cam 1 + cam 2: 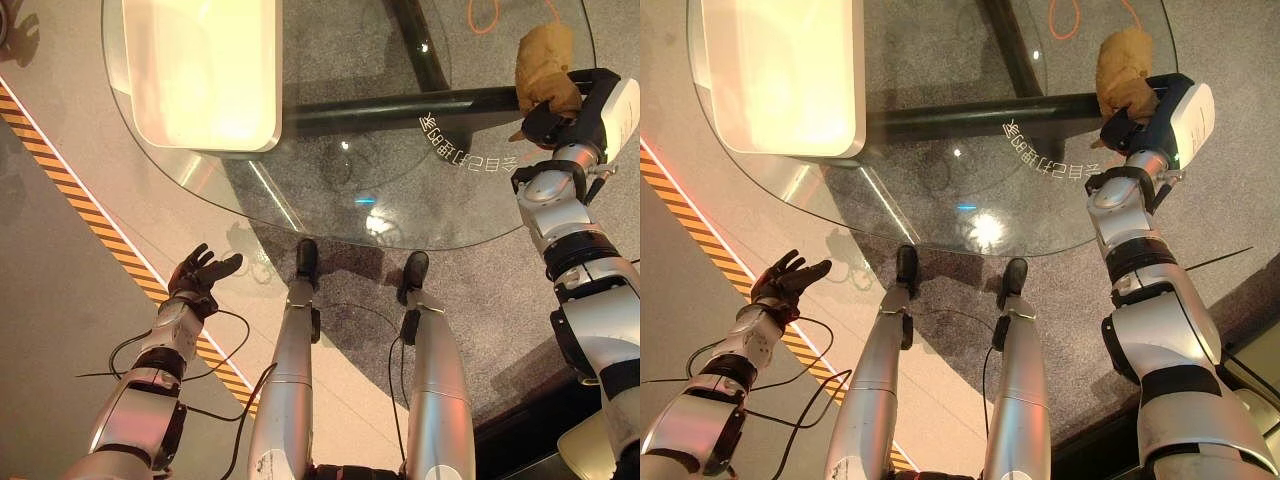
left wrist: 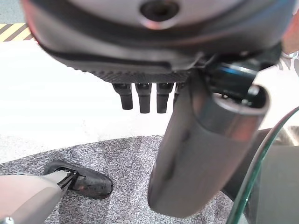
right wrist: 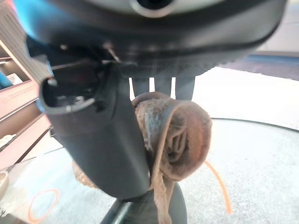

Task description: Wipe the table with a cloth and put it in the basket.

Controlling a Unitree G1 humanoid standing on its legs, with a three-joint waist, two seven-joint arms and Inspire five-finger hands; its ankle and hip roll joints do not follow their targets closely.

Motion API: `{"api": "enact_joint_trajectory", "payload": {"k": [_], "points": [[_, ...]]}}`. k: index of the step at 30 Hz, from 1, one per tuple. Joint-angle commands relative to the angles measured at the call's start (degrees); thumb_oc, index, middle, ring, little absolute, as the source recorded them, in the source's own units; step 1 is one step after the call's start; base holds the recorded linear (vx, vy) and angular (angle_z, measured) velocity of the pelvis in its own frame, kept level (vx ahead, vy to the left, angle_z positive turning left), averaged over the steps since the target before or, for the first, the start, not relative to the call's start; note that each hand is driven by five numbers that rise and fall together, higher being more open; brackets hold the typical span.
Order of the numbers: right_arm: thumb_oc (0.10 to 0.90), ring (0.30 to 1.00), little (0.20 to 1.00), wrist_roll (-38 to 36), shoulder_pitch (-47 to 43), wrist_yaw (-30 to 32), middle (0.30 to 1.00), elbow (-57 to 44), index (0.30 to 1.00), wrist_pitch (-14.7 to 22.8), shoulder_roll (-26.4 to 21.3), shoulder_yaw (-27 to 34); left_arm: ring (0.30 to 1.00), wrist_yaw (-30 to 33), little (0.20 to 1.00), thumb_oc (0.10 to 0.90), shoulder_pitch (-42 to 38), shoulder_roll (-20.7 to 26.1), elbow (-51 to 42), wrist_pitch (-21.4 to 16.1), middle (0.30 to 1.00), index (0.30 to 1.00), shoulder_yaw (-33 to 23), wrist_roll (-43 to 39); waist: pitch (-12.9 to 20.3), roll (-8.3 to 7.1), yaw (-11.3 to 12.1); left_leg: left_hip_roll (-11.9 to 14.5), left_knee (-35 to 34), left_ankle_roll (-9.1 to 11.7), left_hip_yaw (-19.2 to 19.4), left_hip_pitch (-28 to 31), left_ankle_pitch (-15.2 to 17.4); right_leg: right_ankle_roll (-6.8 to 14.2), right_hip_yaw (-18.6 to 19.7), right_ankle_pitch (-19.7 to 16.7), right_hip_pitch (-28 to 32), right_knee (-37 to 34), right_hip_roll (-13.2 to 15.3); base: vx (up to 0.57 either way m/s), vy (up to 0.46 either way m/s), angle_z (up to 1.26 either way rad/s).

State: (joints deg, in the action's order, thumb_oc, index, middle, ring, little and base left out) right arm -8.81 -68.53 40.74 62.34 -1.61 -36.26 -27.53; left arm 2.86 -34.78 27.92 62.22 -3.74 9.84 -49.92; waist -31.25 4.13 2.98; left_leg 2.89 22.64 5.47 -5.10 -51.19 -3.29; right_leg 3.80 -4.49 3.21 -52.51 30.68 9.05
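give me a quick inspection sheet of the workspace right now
surface: round glass table, see-through, with pale lettering near its right edge.
job's things: brown cloth bunched in the right hand over the table's far right; cream basket on the table's far left.
clutter: nothing seen on the glass besides the basket.
hands: right hand shut on the cloth, thumb pinning it in the right wrist view; left hand open, off the table at lower left.
cables: an orange cord on the floor seen through the glass.
surroundings: grey carpet, black-and-yellow striped floor tape.
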Motion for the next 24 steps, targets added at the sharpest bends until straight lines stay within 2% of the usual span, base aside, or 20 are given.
{"api": "enact_joint_trajectory", "payload": {"k": [1, 9, 24], "points": [[0.1, 0.3, 0.2, 6.7, -5.0, -2.6, 0.3, -8.5, 0.3, 1.9, -1.7, -6.0, 0.9, 0.3, 0.9, 0.8, 3.6, 0.7, 0.9, -2.9, 0.9, 0.9, -2.3, -0.1, 1.5, 1.03, 3.0, -5.2, 1.0, -5.2, 3.1, 1.9, 3.5, -3.2, -4.2, 0.5, 1.3, -2.0, -4.9, 0.0, 0.0, 0.0], [0.1, 0.3, 0.2, 11.1, -4.3, -5.6, 0.3, -15.7, 0.3, -1.1, 0.9, -9.3, 0.9, 0.8, 0.9, 0.8, 5.4, -0.8, -0.9, -4.0, 0.9, 0.9, -2.2, 0.3, 1.5, 1.52, 3.5, -5.6, 0.7, -5.4, 3.4, 2.3, 3.0, -3.4, -4.5, 0.7, 1.7, -2.0, -4.8, 0.0, 0.0, 0.0], [0.1, 0.3, 0.2, 19.0, -3.6, -12.8, 0.3, -18.4, 0.3, -1.5, 5.1, -14.9, 0.9, 1.2, 0.9, 0.8, 5.7, -2.4, -1.9, -4.5, 0.9, 0.9, -1.6, 1.6, 1.5, 1.79, 4.6, -6.0, 0.3, -5.4, 3.3, 2.2, 2.3, -3.4, -5.3, 0.6, 1.8, -2.1, -4.6, 0.0, 0.0, 0.0]]}}
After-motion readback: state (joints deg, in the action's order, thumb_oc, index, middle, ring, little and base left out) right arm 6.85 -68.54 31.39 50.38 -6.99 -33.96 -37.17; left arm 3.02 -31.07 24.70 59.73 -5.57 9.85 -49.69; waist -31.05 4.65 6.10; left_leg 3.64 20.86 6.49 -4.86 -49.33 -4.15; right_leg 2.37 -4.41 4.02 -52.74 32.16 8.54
